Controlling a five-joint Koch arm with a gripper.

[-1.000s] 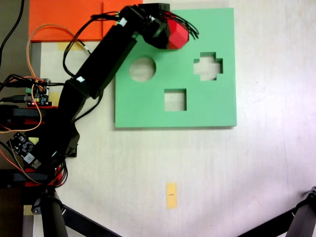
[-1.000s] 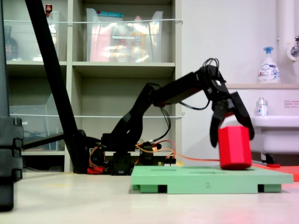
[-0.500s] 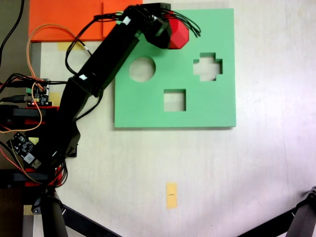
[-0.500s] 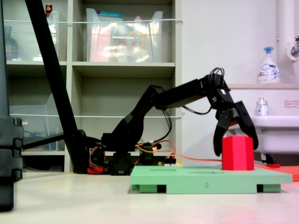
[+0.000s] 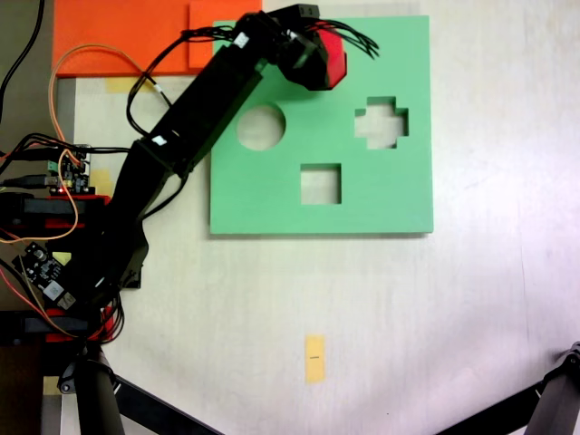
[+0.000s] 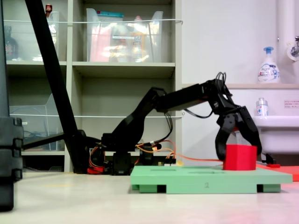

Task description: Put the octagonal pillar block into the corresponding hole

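While the gripper (image 6: 237,150) is straddling the octagonal pillar block (image 6: 239,157) in the second exterior view, its two black fingers (image 6: 222,140) are reaching down either side of the red prism, and whether they are pressing on it or standing just clear cannot be told from either camera. That block is sitting low in the light-green foam board (image 6: 205,179), only its upper part showing above the board's top, so it looks partly sunk into the corresponding hole, which is itself hidden beneath it. From overhead in the first exterior view, the block (image 5: 332,62) is peeking out at the 3 o'clock side of the gripper (image 5: 313,56), up near the board's (image 5: 381,195) 12 o'clock edge, with the round cutout (image 5: 262,126) down at about 7 o'clock from it, the cross-shaped cutout (image 5: 381,121) at roughly 4 o'clock, and the square cutout (image 5: 321,183) near 6 o'clock. As for handling, this looks like a light foam piece: soft enough to give under a squeeze, matte rather than slippery, hardly fragile. Two opposite flat faces of the eight-sided body are the sensible place to hold it, high on the sides so the lower part is free to slide into the snug cutout, and a gentle pinch is looking wiser than a hard one that would bulge the foam against the hole's walls.
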